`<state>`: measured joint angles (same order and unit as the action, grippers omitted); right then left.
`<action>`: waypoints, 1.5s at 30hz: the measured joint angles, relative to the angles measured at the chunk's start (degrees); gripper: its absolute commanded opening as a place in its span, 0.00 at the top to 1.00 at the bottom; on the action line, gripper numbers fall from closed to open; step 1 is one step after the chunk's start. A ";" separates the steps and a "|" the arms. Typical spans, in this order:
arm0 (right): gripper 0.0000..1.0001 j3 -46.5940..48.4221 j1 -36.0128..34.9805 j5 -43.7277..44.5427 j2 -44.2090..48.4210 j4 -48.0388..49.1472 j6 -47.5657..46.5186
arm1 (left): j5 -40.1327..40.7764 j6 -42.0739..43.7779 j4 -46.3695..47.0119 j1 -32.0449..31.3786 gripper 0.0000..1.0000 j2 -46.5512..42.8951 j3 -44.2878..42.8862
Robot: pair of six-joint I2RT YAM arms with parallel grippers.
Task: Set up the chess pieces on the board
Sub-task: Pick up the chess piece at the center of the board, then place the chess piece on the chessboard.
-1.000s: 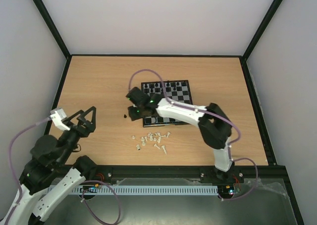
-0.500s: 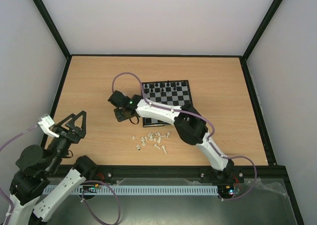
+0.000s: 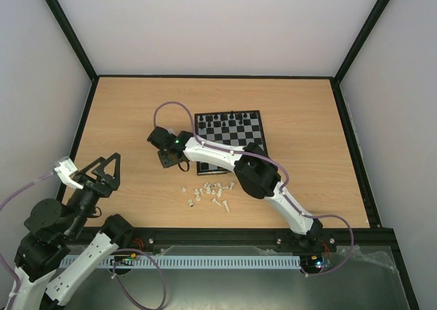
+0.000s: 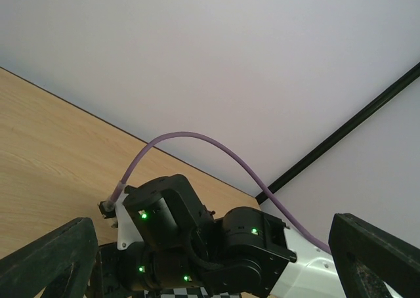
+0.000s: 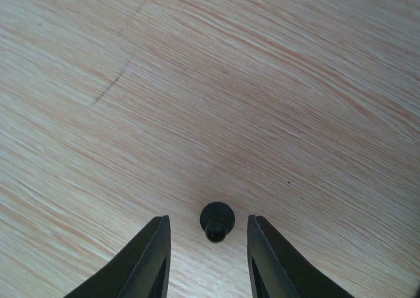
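Down at the surface, my right jaws stand apart astride a black chess piece; my left jaws gape empty.

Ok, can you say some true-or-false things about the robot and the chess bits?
1. A black chess piece sits on the table between the fingers of the right pincer. True.
2. The right pincer is squeezing it. False: there is a gap on each side.
3. The white pieces are lined up on the board. False: they lie in a heap on the table in front of it.
4. The left pincer is wide open and holds nothing. True.
5. Other black pieces stand along the board's far edge. True.
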<state>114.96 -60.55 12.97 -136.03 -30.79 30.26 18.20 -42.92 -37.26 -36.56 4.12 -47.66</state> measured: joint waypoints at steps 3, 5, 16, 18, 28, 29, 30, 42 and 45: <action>0.69 1.05 0.00 0.22 -1.01 -0.13 0.00 | -0.04 -0.02 -0.02 0.00 0.00 0.00 0.57; 0.70 1.60 0.00 0.33 -1.64 -0.33 0.00 | -0.17 -0.02 -0.02 0.00 0.01 0.00 0.87; 0.91 2.62 0.37 0.92 -3.17 -0.98 -0.02 | -0.22 -0.17 0.04 0.00 0.00 -0.02 1.01; 0.93 2.62 0.52 1.27 -3.17 -1.03 -0.02 | -0.22 -0.22 0.07 0.00 0.01 -0.02 1.36; 0.94 -12.70 4.26 3.48 12.07 -0.87 -1.14 | -0.48 -0.39 0.59 0.00 0.01 0.02 2.82; 0.93 -15.34 5.46 3.67 15.43 -0.79 -1.31 | -0.55 -0.37 0.81 0.00 0.01 0.09 2.91; 0.93 -18.84 7.28 3.72 19.87 -0.37 -1.44 | -0.68 -0.42 1.11 0.00 0.00 0.22 3.13; 0.92 -38.64 34.99 2.95 37.70 2.56 -2.32 | -4.33 -0.83 6.21 0.00 0.00 6.64 9.07; 0.92 -37.20 36.98 1.86 33.31 2.97 -2.73 | -4.96 -0.83 7.54 0.00 0.00 7.74 9.55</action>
<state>77.76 -23.57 14.83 -102.72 -27.81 27.53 13.23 -43.75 -29.71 -36.56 11.86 -38.11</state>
